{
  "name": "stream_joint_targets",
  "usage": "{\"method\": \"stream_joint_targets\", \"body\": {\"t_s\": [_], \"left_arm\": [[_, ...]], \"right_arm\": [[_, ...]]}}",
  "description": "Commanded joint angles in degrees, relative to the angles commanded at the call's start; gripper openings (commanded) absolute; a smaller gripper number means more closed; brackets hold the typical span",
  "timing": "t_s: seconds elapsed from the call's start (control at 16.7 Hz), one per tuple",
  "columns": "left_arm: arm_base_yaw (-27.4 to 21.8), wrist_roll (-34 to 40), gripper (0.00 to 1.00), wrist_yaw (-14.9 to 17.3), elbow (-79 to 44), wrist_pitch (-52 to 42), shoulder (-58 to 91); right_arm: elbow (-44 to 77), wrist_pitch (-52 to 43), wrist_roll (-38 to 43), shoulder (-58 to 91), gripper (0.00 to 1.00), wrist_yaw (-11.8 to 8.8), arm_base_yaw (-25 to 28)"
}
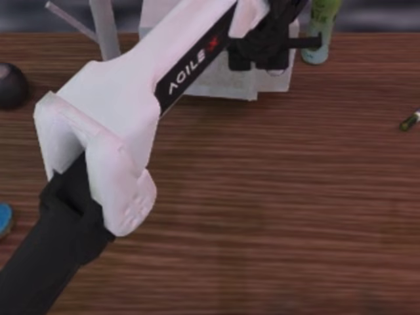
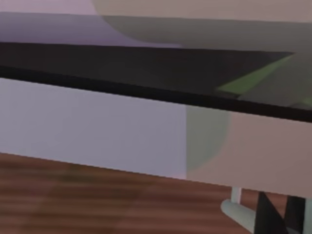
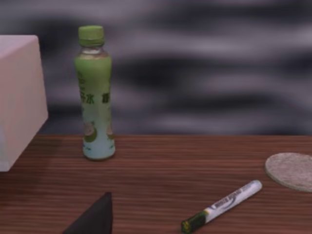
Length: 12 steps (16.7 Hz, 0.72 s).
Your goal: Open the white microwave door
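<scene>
The left arm (image 1: 111, 125) fills the lower left and centre of the top view, its white link crossing the wooden surface (image 1: 282, 216) diagonally toward the upper middle of the frame. There the left tool (image 1: 266, 46) is a dark mass pressed against the white microwave (image 1: 223, 82) at the top edge. I cannot tell how wide its fingers stand or whether they have hold of anything.

How far the door has swung is not clear from above, since the arm covers most of the appliance. The left wrist view sits very close: a pale panel (image 2: 97, 126) under a dark band, likely part of the door or its opening, above the wood. I judge the opening under way but unfinished.

The right wrist view shows the surface's far side: a marker pen (image 3: 222, 205) near the bottom, a round coaster (image 3: 291, 170) at right, a green bottle (image 3: 95, 97) standing just beside the microwave's corner at left. The right tool's state cannot be told.
</scene>
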<state>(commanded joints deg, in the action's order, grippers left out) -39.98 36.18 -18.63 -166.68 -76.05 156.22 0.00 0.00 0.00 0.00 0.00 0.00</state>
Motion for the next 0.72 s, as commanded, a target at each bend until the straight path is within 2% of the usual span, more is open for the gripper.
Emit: {"method": "stream_joint_targets", "body": {"t_s": [0.36, 0.72], "left_arm": [[-0.39, -0.84, 0.0, 0.44, 4.14, 2.88, -2.59], [0.06, -4.57, 0.0, 1.71, 23.86, 12.09, -12.04]], "right_arm": [[0.0, 0.0, 0.0, 0.0, 1.0, 0.0, 0.0], [0.0, 0.0, 0.0, 0.0, 1.0, 0.0, 0.0]]}}
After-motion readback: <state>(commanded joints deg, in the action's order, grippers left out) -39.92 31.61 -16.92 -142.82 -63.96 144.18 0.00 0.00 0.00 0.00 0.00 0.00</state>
